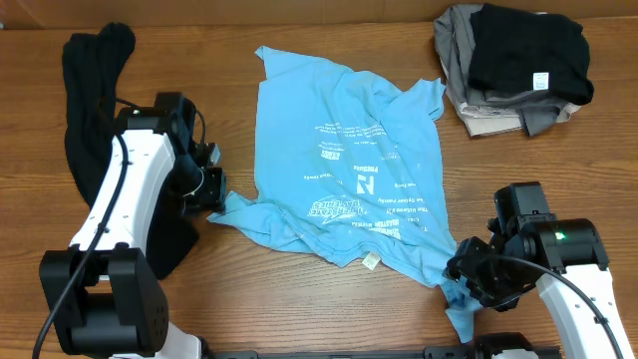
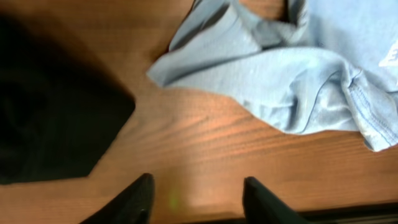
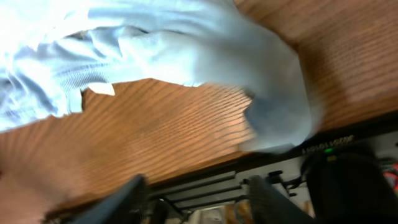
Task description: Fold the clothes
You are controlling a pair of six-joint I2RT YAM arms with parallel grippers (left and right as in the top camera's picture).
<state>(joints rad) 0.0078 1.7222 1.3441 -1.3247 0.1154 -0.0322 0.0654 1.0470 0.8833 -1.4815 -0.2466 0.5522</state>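
A light blue T-shirt [image 1: 349, 170] with white print lies spread and wrinkled on the wooden table. Its lower left sleeve [image 2: 280, 81] lies just ahead of my left gripper [image 1: 211, 187], which is open and empty [image 2: 198, 193] above bare wood. My right gripper [image 1: 469, 274] is open and empty [image 3: 196, 196] at the table's front edge, beside the shirt's lower right corner [image 3: 273, 118]. A white tag [image 1: 371, 261] shows on the shirt's hem.
A black garment [image 1: 95, 110] lies along the left side, under the left arm; it also shows in the left wrist view [image 2: 50, 112]. A stack of folded grey and black clothes [image 1: 513, 65] sits at the back right. The front table edge [image 3: 280, 155] is near the right gripper.
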